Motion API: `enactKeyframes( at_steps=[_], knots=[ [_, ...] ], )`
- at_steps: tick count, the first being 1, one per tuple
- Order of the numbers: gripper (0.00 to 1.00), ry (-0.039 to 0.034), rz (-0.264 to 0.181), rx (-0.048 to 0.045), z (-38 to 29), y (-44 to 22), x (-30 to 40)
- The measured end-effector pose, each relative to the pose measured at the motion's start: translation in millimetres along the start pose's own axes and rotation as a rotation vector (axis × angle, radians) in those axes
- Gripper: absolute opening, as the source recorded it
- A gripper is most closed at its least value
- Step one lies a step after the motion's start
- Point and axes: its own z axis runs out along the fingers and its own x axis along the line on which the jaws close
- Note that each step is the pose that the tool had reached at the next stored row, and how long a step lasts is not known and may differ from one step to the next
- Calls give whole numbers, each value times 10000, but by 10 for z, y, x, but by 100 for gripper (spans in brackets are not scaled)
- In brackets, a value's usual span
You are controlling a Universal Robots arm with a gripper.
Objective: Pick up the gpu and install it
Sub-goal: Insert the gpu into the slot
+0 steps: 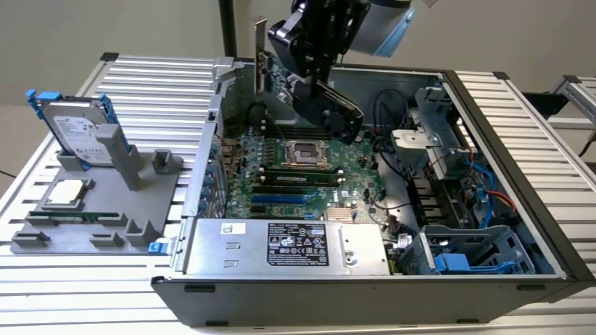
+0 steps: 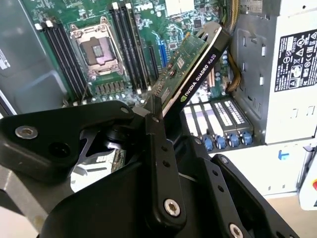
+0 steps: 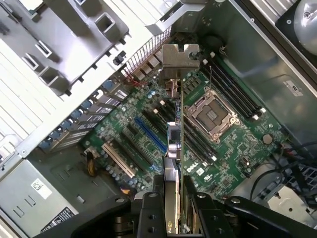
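The gpu (image 1: 337, 115), a thin flat expansion card with a green circuit board on one face, a black cover on the other and a silver metal end bracket, hangs tilted in the upper middle of the exterior view, over the open case and not seated in any slot. The black gripper (image 1: 312, 80) comes down from the top edge of that frame and is clamped on the card, one finger pressed to each face. In the second wrist view the gripper (image 2: 163, 119) holds the gpu (image 2: 198, 69) with its black face and green board both showing. In the first wrist view the gpu (image 3: 173, 144) is seen edge-on, running out from the gripper (image 3: 173, 198) to its bracket. Below lies the green motherboard (image 1: 279, 167) with its square metal processor socket (image 1: 303, 153) and a blue expansion slot (image 3: 151, 134), inside the dark grey computer case (image 1: 521, 230) lying open. A silver power supply box (image 1: 279, 248) sits at the case's near edge. At the exterior view's left, on the ribbed metal table (image 1: 149, 77), a grey plastic holder (image 1: 102, 202) carries an upright silver hard drive with blue rails (image 1: 75, 129), a square silver processor chip (image 1: 70, 192) and a narrow green memory stick (image 1: 75, 215).
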Motion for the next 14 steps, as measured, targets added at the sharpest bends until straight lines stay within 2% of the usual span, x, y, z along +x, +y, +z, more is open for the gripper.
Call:
enactKeyframes(
  at_steps=[11,14],
  knots=[
    [0,51,-1081,-21,0,0,0],
    [0,59,-1250,-24,0,0,0]
  ],
)
